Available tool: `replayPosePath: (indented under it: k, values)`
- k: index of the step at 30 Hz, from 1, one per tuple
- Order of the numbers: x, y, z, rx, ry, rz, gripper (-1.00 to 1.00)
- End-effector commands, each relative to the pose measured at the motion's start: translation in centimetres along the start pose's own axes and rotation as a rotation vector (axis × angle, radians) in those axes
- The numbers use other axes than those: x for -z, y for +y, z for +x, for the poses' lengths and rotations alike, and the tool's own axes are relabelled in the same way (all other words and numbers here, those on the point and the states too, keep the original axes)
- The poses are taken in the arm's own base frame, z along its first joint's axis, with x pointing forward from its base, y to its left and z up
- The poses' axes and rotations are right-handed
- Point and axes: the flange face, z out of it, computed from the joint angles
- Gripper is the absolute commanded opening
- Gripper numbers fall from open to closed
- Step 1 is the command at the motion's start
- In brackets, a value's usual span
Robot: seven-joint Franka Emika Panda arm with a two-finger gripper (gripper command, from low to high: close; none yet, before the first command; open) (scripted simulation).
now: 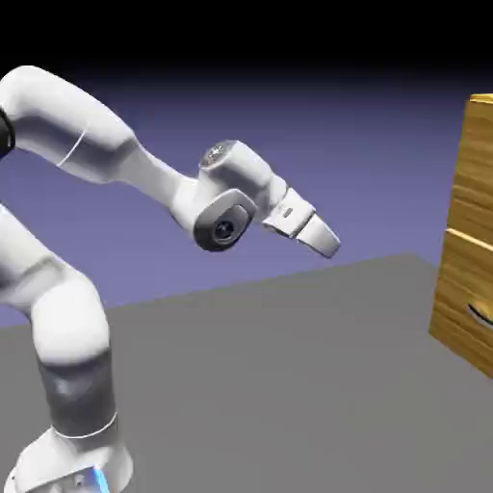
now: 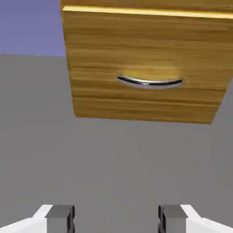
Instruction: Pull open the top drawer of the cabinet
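The claw (image 2: 116, 217) hangs spread wide and empty over the grey surface (image 1: 289, 366), well short of the cabinet (image 1: 469, 241). It looks at the lower drawer's curved handle (image 2: 150, 82); the top drawer (image 1: 477, 159) sits higher, so it should probably rise before advancing.

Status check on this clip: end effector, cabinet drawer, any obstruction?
End effector open, empty, in mid-air short of the cabinet. Top drawer not touched. Hand view frames only the lower drawer and its curved handle. Table between clear.
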Motion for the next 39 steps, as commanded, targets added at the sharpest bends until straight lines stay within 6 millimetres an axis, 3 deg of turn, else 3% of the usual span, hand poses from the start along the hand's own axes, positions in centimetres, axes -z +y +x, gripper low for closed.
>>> replayPosePath:
  k: [1,12,23,31,39]
  values:
    - [0.5,-0.2,1.0,0.012,0.021,0.002,0.0]
    - [6.3,-3.3,9.1,0.179,0.231,0.012,0.0]
    - [10.3,-7.4,13.6,0.401,0.398,0.003,0.0]
    - [10.8,-10.9,15.3,0.59,0.489,-0.01,0.0]
    - [8.6,-14.1,16.3,0.79,0.555,-0.021,0.0]
